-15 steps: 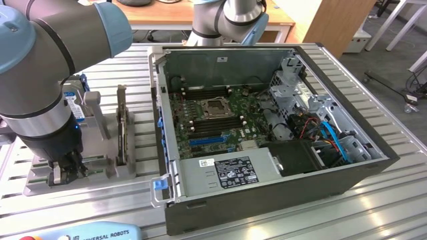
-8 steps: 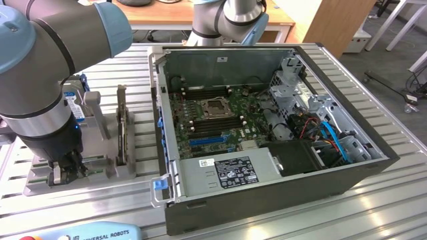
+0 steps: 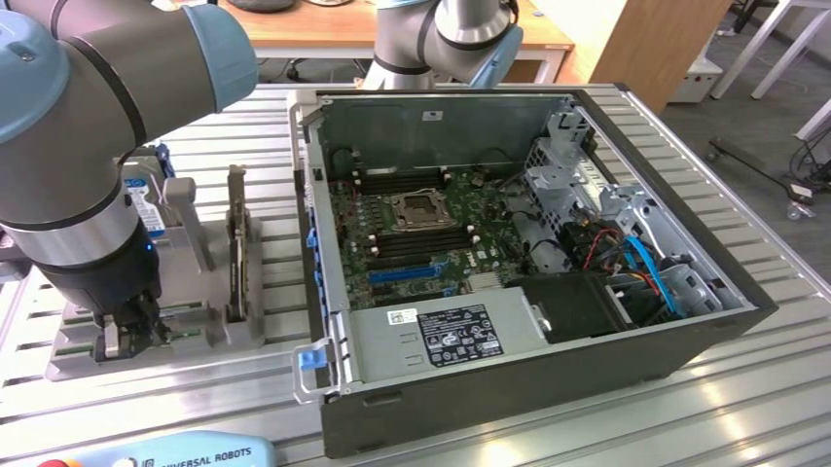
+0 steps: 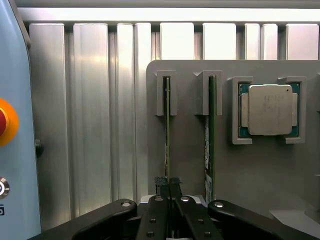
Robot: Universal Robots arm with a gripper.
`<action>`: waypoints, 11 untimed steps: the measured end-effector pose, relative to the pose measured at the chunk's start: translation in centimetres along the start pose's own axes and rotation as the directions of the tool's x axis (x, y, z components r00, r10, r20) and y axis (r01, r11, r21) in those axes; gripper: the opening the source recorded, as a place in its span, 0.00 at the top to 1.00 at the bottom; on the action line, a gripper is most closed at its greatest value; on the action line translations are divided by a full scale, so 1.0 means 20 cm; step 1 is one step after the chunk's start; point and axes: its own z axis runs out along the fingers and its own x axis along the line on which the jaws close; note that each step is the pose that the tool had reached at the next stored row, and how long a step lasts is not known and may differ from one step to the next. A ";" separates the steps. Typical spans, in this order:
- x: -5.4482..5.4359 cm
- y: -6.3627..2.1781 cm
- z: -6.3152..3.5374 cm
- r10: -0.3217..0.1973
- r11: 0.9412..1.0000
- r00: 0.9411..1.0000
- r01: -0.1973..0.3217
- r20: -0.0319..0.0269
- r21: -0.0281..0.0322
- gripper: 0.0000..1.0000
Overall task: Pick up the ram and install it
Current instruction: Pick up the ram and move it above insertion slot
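The ram is a thin green stick standing on edge in a slot of the grey holder. My gripper sits at the near end of this stick, and its black fingers are pressed together on the stick's edge. A second ram stick with a white label stands in the neighbouring slot. In the exterior view my gripper is low over the front of the holder, on that view's left. Two sticks stand on edge there. The open computer case shows its motherboard.
A silver square CPU rests in a pocket of the holder beside the sticks. A hard drive stands at the holder's back. A teach pendant with a red button lies close by on the ribbed aluminium table. A second robot base stands behind the case.
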 end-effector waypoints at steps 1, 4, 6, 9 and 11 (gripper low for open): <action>0.00 0.000 0.000 0.000 1.000 1.000 0.000 0.000 0.000 0.88; 0.00 0.000 0.000 0.000 1.000 1.000 0.000 0.000 0.000 0.88; 0.00 0.000 0.000 0.000 1.000 1.000 0.000 0.000 0.000 0.88; 0.00 0.000 0.000 0.000 1.000 1.000 0.000 0.000 0.000 0.88; 0.00 0.000 0.000 0.000 1.000 1.000 0.000 0.000 0.000 0.88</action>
